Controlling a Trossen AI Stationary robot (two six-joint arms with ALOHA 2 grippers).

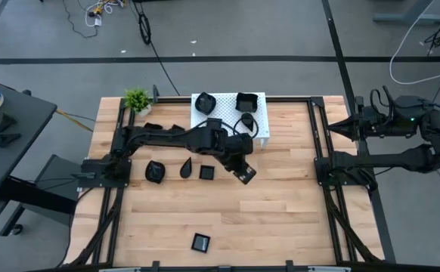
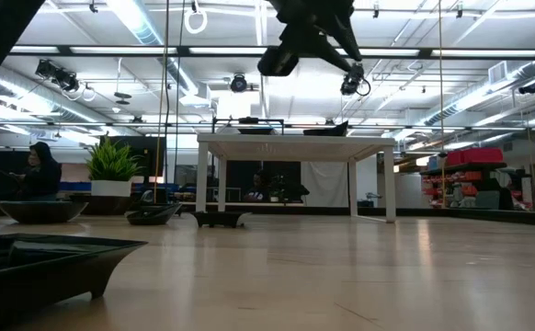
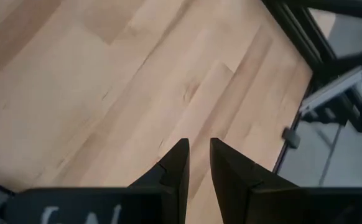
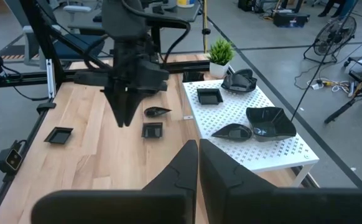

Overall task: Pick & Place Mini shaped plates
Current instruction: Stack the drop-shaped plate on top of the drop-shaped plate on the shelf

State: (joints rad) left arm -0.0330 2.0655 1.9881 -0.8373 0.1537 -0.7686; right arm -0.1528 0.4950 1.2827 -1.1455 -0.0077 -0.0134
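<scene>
Small glossy black plates lie on the wooden table: a wavy one [image 1: 154,172], a teardrop [image 1: 187,165], a square [image 1: 206,172] and another square [image 1: 200,242] near the front edge. More sit on the white perforated stand [image 1: 259,128]: two wavy ones [image 1: 204,102], a square [image 1: 246,100] and a teardrop [image 1: 246,119]. My left gripper [image 1: 244,176] hangs above bare wood right of the row of three. It slants down, its fingers [image 3: 176,165] a narrow gap apart with nothing between them. My right gripper [image 4: 197,152] is shut and raised at the table's right side.
A small green potted plant [image 1: 137,99] stands at the far left corner. Black frame rails [image 1: 316,143] run along both sides of the table. Bare wood lies between the left gripper and the right rail, and across the near half of the table.
</scene>
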